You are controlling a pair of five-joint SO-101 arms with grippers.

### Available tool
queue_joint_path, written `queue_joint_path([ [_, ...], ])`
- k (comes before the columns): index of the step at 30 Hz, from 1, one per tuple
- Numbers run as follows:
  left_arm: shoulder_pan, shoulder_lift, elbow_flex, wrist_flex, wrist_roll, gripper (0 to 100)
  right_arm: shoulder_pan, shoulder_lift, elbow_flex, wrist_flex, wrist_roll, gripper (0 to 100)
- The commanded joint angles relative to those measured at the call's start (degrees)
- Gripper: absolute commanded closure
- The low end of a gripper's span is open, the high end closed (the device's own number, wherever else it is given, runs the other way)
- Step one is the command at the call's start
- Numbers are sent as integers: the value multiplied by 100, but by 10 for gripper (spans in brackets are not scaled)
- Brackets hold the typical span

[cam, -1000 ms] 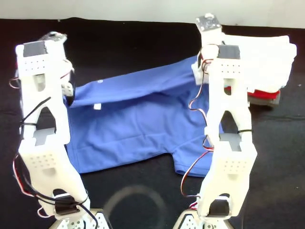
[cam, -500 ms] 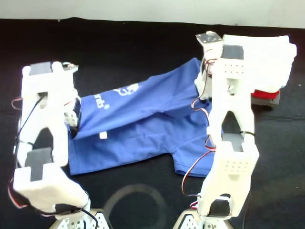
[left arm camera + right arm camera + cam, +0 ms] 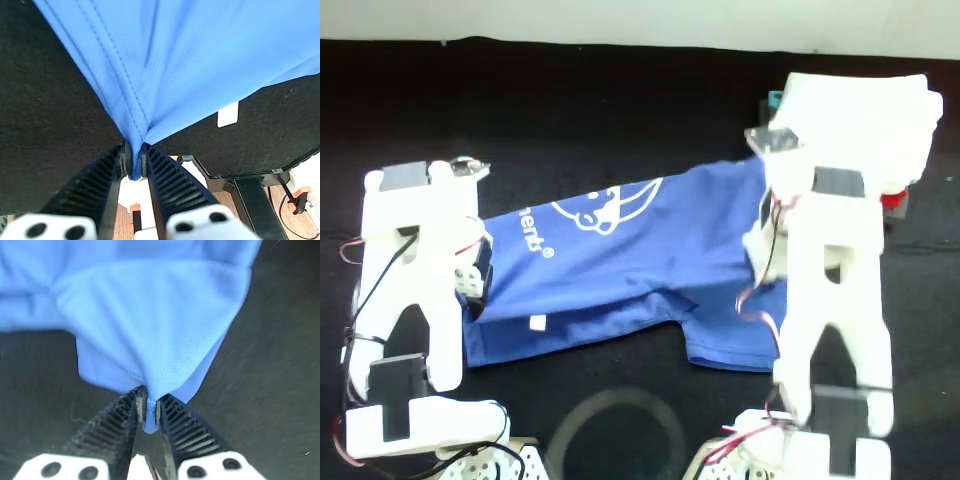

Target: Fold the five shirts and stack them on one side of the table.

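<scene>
On the black table (image 3: 600,110), the left gripper (image 3: 134,160) pinches one edge of the blue shirt (image 3: 620,260) at the left of the frame. The right gripper (image 3: 148,407) pinches the far edge at the right. The shirt lies across the middle, showing white print and a small tag (image 3: 537,322). A pile (image 3: 880,120) of folded shirts sits upper right.

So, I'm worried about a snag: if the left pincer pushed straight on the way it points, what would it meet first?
The blue shirt itself: the left pincer is shut on its edge and the cloth spreads ahead, probably with the black table beneath.
</scene>
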State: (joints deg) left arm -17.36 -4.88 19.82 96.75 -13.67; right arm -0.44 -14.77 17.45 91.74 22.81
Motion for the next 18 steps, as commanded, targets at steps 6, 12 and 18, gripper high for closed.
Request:
queue_joint_path([
  [6, 40, -224, 593, -413, -255, 991, 66, -1358, 2440, -1209, 264, 993],
  [12, -22, -453, 347, -105, -255, 991, 154, -1938, 2440, -980, 264, 993],
  [18, -119, -699, -84, 202, -264, 991, 127, -2237, 2176, -655, 264, 993],
])
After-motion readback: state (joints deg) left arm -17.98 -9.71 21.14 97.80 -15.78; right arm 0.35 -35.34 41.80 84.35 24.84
